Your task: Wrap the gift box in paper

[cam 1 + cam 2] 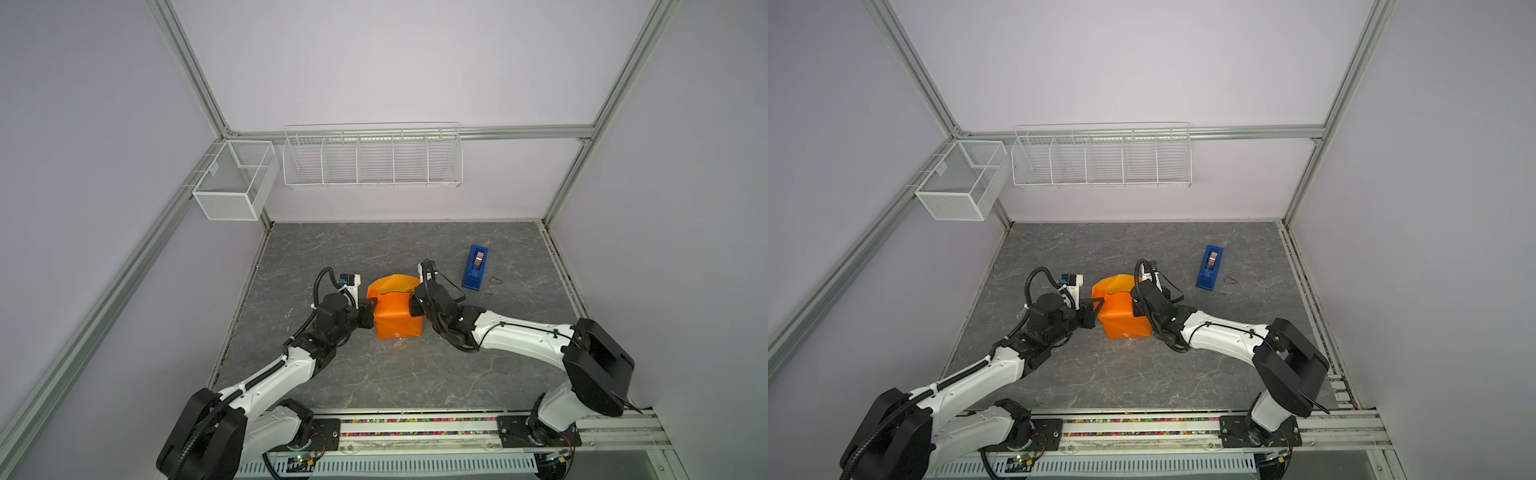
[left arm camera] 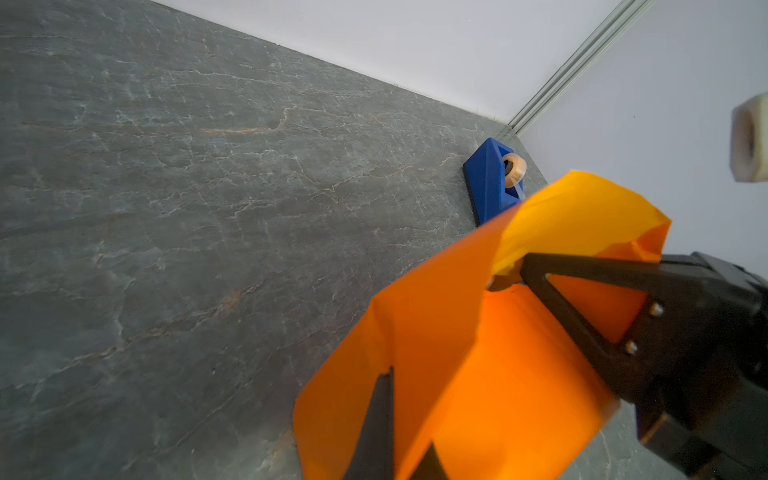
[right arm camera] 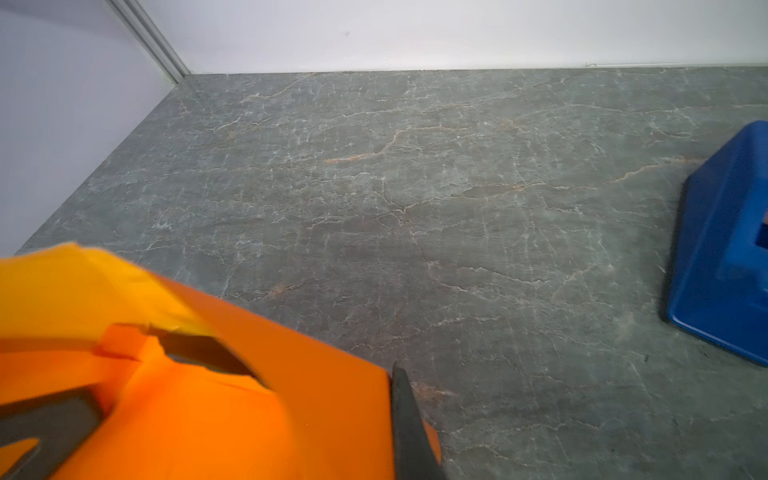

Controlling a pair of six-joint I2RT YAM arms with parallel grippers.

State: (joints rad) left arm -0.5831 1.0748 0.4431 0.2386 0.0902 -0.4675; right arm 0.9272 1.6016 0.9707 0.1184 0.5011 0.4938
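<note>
A: Object status?

B: The paper (image 1: 397, 316) sits in the middle of the table (image 1: 374, 374) as an orange block. Its top and near face are covered. The gift box is fully hidden, so I only infer its position: inside the wrap, between the two grippers. The far end is unfinished. The sheet overhangs there as an open mouth, and its back flap curls upward.

A: Tools?

B: The left gripper (image 1: 371, 301) is at the left wall of that mouth and the right gripper (image 1: 414, 305) is at the right wall. In the left wrist view, one finger (image 2: 582, 270) lies inside the mouth and the other finger (image 2: 384, 415) outside, with the paper wall between them. The right wrist view shows the same arrangement, blurred. My reading is that both are clamped on the paper's side walls, not on the box.

A: Step?

B: Judged: closing the far end, side flaps first. The body wrap looks done.

A: What does the next move need?

B: Probably both walls drawn inward together and creased against the box end, evenly, so the block doesn't skid or twist. The sheet is thin, and a hard pull could tear it at the pinch. After that the upright flap has to come down and be held.

A: Tape?

B: The tape dispenser (image 1: 475, 267) stands well apart, to the right and farther back. One gripper would have to let go to fetch it.
</note>
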